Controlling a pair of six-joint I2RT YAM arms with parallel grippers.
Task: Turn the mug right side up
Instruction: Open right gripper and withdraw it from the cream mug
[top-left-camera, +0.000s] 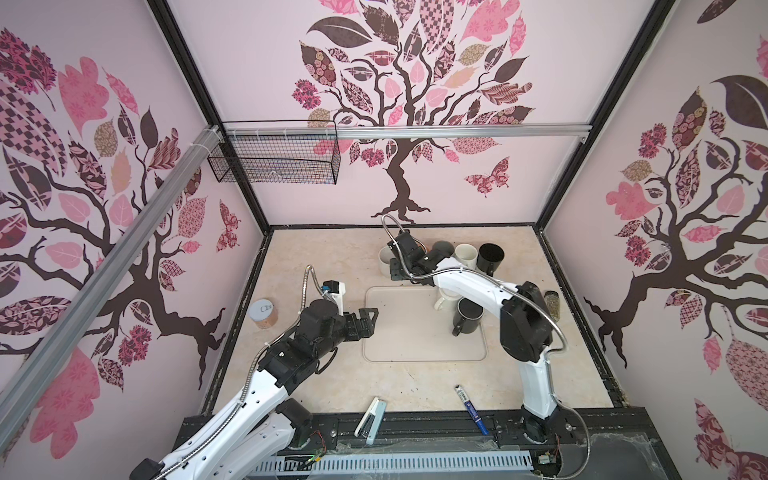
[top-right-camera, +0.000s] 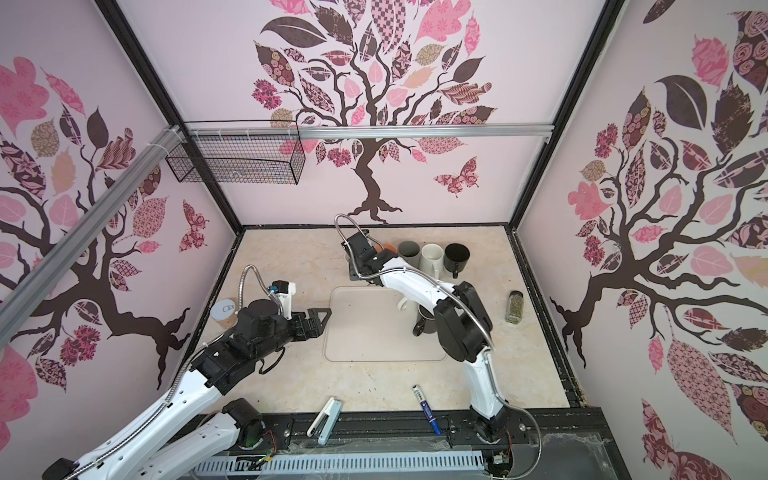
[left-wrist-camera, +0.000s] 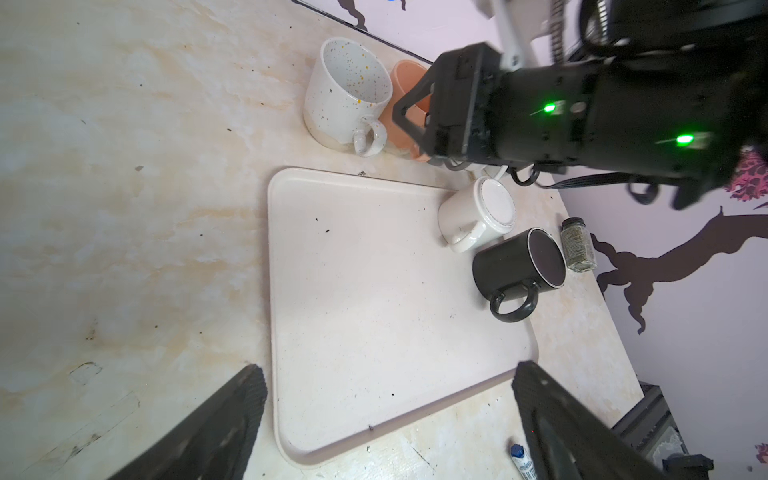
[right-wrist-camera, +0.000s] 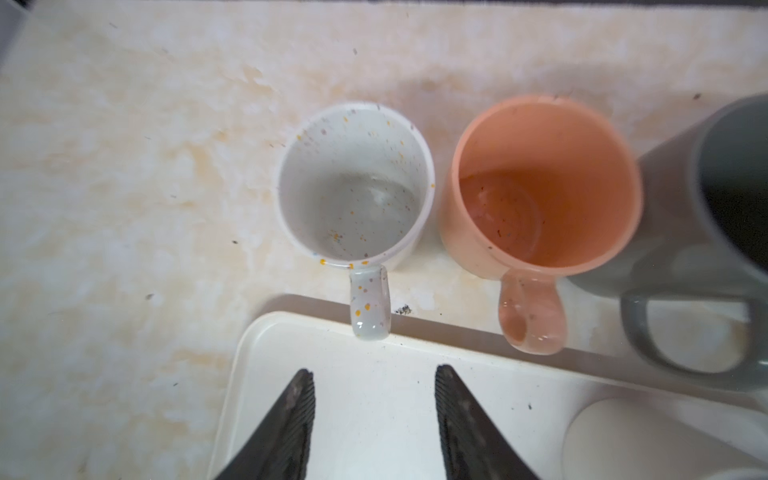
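Spice jar (top-right-camera: 514, 306) by right wall; stapler (top-left-camera: 370, 419), marker (top-left-camera: 471, 409) near front edge; tin (top-left-camera: 263, 313) left.

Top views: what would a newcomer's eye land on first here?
Probably the pink-and-brown tree wallpaper all around the cell. Next, the row of upright mugs at the back of the table, with the right end effector open just short of the speckled mug. On the tray, a white mug and a black mug sit upside down.
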